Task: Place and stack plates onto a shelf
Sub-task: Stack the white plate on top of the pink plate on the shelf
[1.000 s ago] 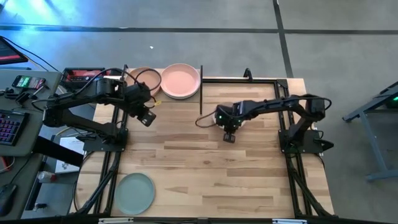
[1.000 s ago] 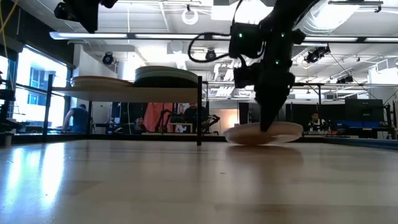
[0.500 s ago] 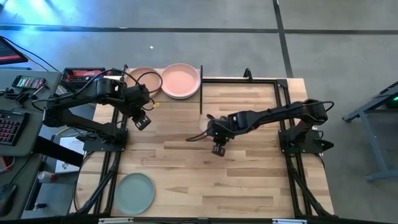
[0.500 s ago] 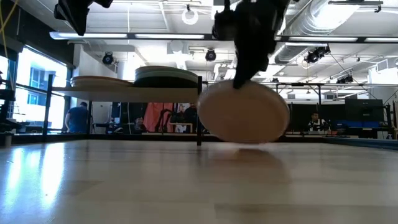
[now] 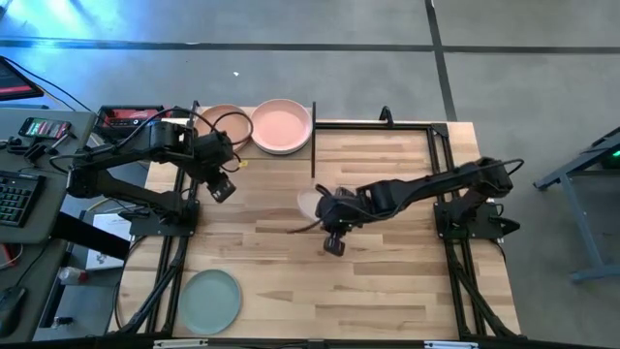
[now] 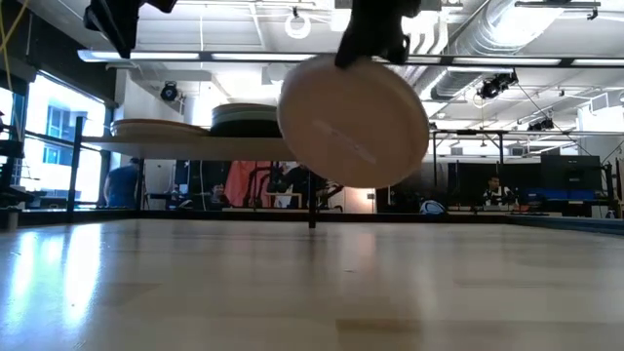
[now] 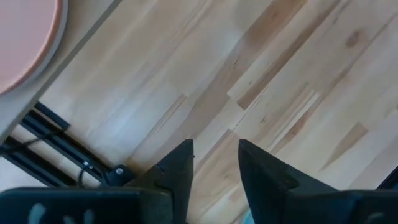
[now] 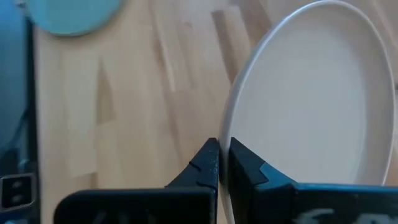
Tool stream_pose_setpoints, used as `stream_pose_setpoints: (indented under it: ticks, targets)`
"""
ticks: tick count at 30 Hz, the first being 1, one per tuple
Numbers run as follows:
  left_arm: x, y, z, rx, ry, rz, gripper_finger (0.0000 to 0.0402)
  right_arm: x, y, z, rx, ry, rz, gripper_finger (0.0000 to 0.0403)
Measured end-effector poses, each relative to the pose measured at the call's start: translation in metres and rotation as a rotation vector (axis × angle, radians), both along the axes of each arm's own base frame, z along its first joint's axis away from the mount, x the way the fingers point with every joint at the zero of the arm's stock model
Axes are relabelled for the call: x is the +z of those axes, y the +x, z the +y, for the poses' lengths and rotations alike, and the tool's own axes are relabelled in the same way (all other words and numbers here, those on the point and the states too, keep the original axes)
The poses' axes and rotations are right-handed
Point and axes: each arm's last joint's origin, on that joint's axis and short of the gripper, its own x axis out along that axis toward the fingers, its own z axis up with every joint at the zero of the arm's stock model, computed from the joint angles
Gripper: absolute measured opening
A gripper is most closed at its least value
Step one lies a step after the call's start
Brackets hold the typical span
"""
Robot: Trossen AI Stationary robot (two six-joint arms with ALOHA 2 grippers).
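The right end effector (image 8: 222, 163) is pinched nearly closed on the rim of a white plate (image 8: 311, 106), holding it tilted on edge above the desk (image 5: 387, 271), just beside the shelf (image 6: 195, 144). The shelf already carries plates (probably three). The left end effector (image 7: 214, 163) hangs partly open near the shelf, empty.

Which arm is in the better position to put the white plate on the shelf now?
The right. Its gripper is shut on the white plate, which is lifted off the table and tilted near the shelf. The left gripper hangs open and empty beside the shelf.
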Motion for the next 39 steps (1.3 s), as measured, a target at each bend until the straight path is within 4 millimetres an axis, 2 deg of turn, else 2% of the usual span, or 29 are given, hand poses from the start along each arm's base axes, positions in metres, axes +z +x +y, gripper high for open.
stream_pose_setpoints:
  ticks: [9,18,23,29,33,39]
  targets:
    - [0.000,0.001,-0.003,0.277,-0.168,-0.036,0.0120,0.033,0.003,0.031,0.165,-0.042,-0.114,0.0000]
    - [0.002,0.009,-0.008,0.272,-0.214,-0.104,0.0115,0.065,0.018,0.058,0.259,-0.159,-0.234,0.0000]
    - [0.003,0.011,-0.014,0.274,-0.226,-0.119,0.0115,0.080,0.025,0.064,0.288,-0.255,-0.224,0.0000]
    - [0.003,0.012,-0.017,0.305,-0.243,-0.118,0.0115,0.083,0.033,0.068,0.375,-0.343,-0.098,0.0000]
    - [0.004,0.013,-0.018,0.337,-0.257,-0.134,0.0115,0.076,0.043,0.074,0.484,-0.367,-0.009,0.0000]
    - [0.004,0.015,-0.017,0.361,-0.266,-0.151,0.0115,0.062,0.058,0.080,0.531,-0.404,0.055,0.0000]
